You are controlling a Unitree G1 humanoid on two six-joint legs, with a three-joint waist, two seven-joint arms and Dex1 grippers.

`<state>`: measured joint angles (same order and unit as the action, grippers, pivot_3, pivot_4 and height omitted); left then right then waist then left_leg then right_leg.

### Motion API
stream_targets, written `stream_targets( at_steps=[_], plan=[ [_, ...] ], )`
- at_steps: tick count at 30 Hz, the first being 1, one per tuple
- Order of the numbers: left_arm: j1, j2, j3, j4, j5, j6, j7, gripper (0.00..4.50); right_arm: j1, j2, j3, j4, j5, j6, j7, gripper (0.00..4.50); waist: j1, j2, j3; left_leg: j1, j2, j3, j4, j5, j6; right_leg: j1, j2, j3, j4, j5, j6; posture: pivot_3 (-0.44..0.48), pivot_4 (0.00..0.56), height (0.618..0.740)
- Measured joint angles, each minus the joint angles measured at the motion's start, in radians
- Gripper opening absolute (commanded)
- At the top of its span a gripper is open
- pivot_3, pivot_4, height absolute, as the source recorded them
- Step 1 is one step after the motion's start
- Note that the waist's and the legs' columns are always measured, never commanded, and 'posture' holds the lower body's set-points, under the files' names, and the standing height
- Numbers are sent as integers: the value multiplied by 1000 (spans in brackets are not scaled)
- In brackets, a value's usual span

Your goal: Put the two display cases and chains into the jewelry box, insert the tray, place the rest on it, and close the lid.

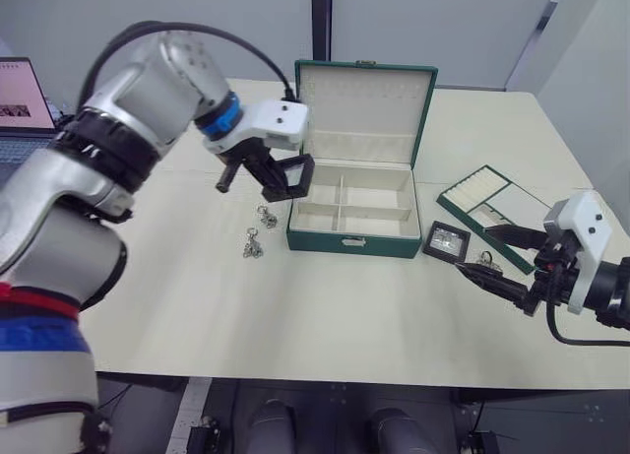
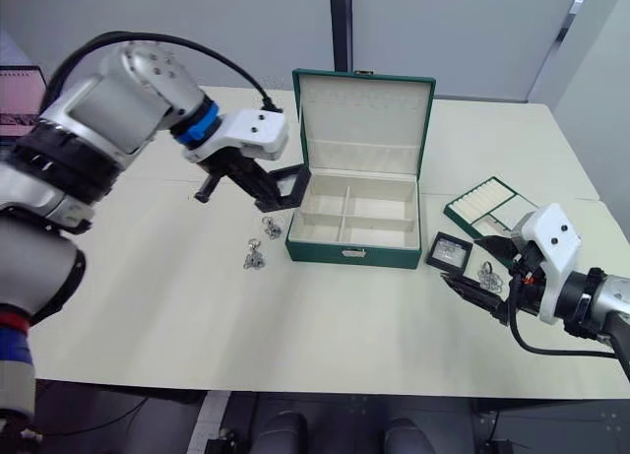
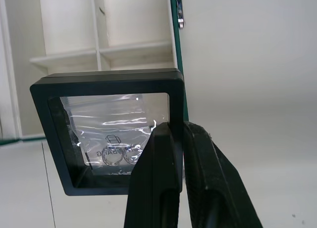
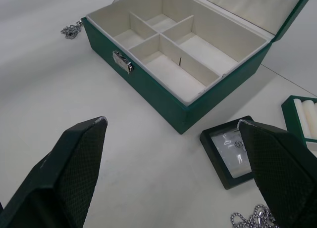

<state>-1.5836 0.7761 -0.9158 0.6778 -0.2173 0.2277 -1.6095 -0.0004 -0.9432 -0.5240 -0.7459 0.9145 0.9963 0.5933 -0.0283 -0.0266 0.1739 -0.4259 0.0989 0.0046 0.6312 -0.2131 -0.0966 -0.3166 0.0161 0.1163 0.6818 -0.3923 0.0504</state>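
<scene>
Left tool (image 1: 268, 174) clamped on display case (image 1: 292, 176), just left of jewelry box (image 1: 354, 213), mid-frame. Right tool (image 1: 502, 262) apart, lower right.

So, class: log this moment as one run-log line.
left hand: shut on display case, beside jewelry box | right hand: open, near second case | lid: open | box compartments: empty

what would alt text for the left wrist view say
The left gripper is shut on the edge of a black display case with a clear window, held over the open green jewelry box and its cream compartments.
</scene>
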Motion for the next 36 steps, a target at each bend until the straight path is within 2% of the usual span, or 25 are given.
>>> stream_targets(
  at_steps=[3, 9, 16, 23, 29, 36],
  plan=[
    [-16, -77, 16, 68, 20, -21, 0, 33, 24, 20, -16, -27, 17, 2, -37, 4500, -2, 0, 0, 0, 0, 0, 0, 0, 0, 0, 0, 0, 0, 0, 0, 0, 150, 740],
    [-41, -268, 101, 279, 158, -95, 11, 33, 35, 30, -33, -62, 55, 2, -98, 4500, 0, 0, 0, -1, -2, 0, 0, 0, 1, 0, 0, 0, -1, 0, 0, 0, 150, 740],
    [-41, -459, 208, 471, 284, -178, 118, 33, 39, 27, -34, -68, 93, 2, -139, 4500, 1, 0, 0, -3, -3, -1, 0, 0, 1, -1, 0, 0, -1, 0, 0, 0, 150, 740],
    [-40, -535, 299, 598, 380, -227, 296, 33, 60, 7, -52, -77, 122, 2, -159, 4500, 0, 0, 0, -3, -3, -2, 0, 0, 1, -1, 0, 0, -1, 0, 0, 0, 150, 740],
    [-29, -576, 376, 634, 425, -239, 390, 33, 86, -14, -91, -88, 148, 2, -172, 4500, 3, 0, 0, -4, -3, -2, 0, 0, 0, -1, 0, 0, -1, 0, 0, 0, 150, 740],
    [22, -613, 408, 657, 490, -259, 467, 33, 108, -33, -126, -105, 186, 2, -197, 4500, 2, 1, 0, -3, -3, -2, 0, 1, 0, -1, 0, 0, 0, 0, 0, 0, 150, 740]
  ],
)
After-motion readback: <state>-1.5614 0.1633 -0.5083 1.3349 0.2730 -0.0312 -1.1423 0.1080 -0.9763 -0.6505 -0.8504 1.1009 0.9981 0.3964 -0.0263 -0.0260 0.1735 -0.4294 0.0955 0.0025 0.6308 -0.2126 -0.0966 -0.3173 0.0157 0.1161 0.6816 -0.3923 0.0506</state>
